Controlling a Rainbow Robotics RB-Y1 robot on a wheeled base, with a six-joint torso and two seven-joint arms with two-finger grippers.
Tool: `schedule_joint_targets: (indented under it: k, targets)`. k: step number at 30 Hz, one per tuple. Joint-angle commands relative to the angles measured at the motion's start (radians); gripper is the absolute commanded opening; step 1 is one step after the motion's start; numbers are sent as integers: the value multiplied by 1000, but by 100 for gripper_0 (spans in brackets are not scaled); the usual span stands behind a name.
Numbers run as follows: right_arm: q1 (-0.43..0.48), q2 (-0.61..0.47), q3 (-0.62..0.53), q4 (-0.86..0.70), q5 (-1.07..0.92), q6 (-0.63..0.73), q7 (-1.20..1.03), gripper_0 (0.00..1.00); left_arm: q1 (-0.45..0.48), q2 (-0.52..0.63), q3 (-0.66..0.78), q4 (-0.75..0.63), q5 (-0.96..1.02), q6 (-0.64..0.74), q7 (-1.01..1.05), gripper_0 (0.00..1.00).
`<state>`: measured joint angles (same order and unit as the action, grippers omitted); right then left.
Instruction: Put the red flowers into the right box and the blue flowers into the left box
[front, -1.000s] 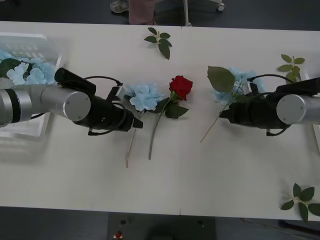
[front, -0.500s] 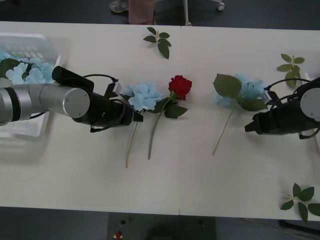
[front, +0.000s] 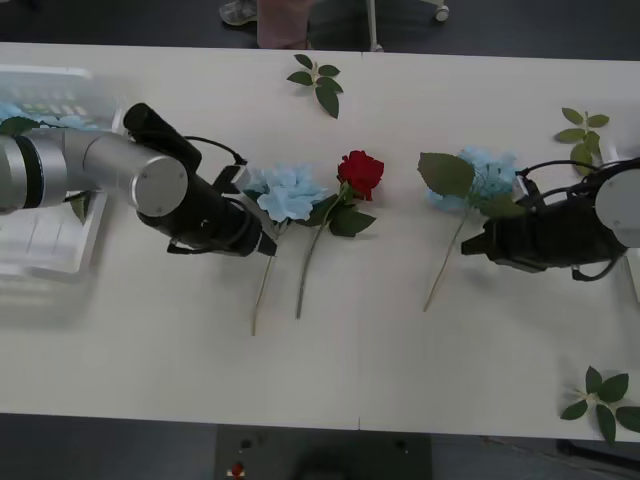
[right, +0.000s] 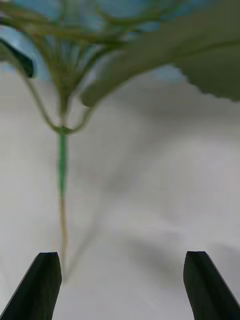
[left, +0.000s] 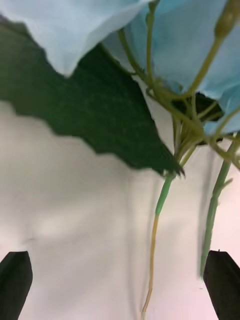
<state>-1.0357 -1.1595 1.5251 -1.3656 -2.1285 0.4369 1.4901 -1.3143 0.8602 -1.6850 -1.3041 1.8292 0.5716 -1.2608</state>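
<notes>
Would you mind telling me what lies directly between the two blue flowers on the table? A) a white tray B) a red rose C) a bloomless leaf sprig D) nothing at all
B: in the front view a red rose lies on the table between the blue flower by the left gripper and the blue flower by the right gripper.
</notes>
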Motion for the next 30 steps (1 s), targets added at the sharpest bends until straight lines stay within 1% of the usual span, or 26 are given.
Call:
schedule_joint_targets:
  k: [1,2,3,7,12,14,15,16,17,18,19,22,27,30]
  targets:
    - [-35,58,-22,2,-14,-63,10,71,-100,56,-19,-55,-11,73,97,100]
    - [-35,58,-22,2,-14,-63,10,71,-100,56,-19,-55,-11,73,97,100]
    - [-32,92,-22,25,-16,-84,4,71,-111,59,-18,-84,-58,90,159,100]
    - [-32,143,-20,72,-16,-95,-2,72,-114,40,-19,-113,-157,88,288,100]
    - [-27,212,-19,166,2,-96,-2,71,-109,-32,-18,-104,-291,88,468,100]
    - [-27,231,-19,197,10,-95,4,59,-106,-56,-18,-96,-337,90,521,100]
    - [-26,244,-19,215,16,-95,7,41,-102,-72,-18,-96,-387,88,563,100]
    - [-26,250,-19,226,29,-95,9,17,-95,-87,-18,-95,-444,90,610,100]
    - [-27,253,-19,229,39,-95,7,5,-92,-93,-16,-96,-472,90,638,100]
    - [-26,258,-19,233,59,-95,2,0,-85,-110,-16,-92,-527,88,692,100]
    - [-26,258,-19,235,76,-95,1,0,-76,-127,-15,-87,-582,90,742,100]
    - [-26,258,-19,233,84,-84,-1,0,-63,-155,-15,-73,-662,109,814,100]
    - [-26,251,-19,233,84,-67,4,0,-57,-176,-15,-72,-688,163,837,100]
    - [-26,250,-19,232,84,-66,5,0,-39,-179,-15,-67,-722,165,844,100]
